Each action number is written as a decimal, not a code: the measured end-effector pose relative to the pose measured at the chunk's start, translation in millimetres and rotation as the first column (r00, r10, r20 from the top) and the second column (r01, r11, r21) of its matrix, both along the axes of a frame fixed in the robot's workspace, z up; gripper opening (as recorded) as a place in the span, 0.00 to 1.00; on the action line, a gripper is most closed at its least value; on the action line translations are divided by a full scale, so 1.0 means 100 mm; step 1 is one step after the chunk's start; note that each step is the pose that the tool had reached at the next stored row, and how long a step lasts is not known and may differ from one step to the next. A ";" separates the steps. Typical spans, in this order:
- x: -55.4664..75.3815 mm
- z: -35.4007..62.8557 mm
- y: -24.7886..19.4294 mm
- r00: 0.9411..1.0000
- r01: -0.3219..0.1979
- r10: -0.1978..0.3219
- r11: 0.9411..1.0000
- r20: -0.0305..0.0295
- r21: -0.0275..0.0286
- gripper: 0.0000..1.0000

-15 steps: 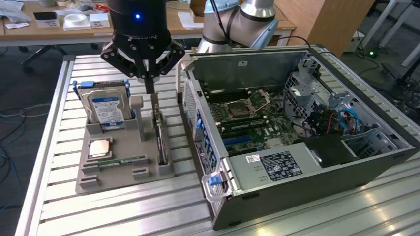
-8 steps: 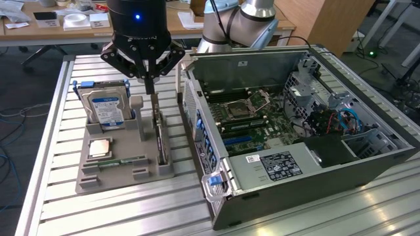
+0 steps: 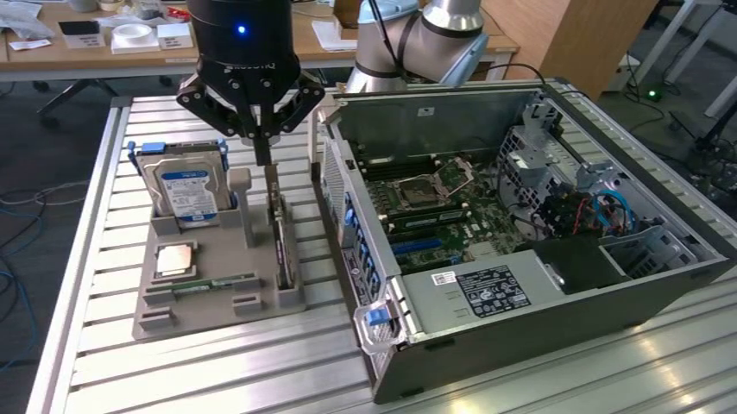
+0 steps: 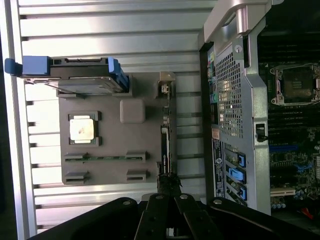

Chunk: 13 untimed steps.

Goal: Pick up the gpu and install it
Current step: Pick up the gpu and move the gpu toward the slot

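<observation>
Jaws were pinched shut on nothing just above the top edge of the gpu point(image 3: 281, 237) point(image 4: 166, 140), as far as I could see, with the gripper point(image 3: 264, 159) point(image 4: 169, 179) hanging straight down over it. The card itself was sitting on edge in a slot of the grey holder point(image 3: 161, 319) point(image 4: 110, 145), on the side of the holder closest to the case point(image 3: 519, 302) point(image 4: 232, 100), so not lifted out yet. Same holder had a hard drive point(image 3: 190, 194) point(image 4: 75, 75) with a blue label propped upright at the far end, a cpu point(image 3: 175, 259) point(image 4: 82, 129) lying flat in its pocket, and a ram stick point(image 3: 213, 283) point(image 4: 105, 157) in a slot nearer the front edge. The case was on its side just beside the holder, on the exterior view's right, side panel off, with the motherboard point(image 3: 437, 207) facing up and an empty cpu socket showing. Everything was parked on a slatted metal table point(image 3: 230, 371), and the arm came in from behind the case.
</observation>
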<state>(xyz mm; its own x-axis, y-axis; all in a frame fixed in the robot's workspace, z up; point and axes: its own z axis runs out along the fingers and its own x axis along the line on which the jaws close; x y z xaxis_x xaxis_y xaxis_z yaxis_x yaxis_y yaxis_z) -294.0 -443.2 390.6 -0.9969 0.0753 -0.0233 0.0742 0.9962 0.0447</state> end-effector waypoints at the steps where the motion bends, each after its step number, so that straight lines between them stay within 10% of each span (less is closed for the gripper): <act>1: 0.00 0.000 0.000 1.000 0.000 0.000 1.000 0.000 0.000 0.11; 13: 0.00 0.000 0.000 1.000 0.000 0.000 1.000 0.000 0.000 0.47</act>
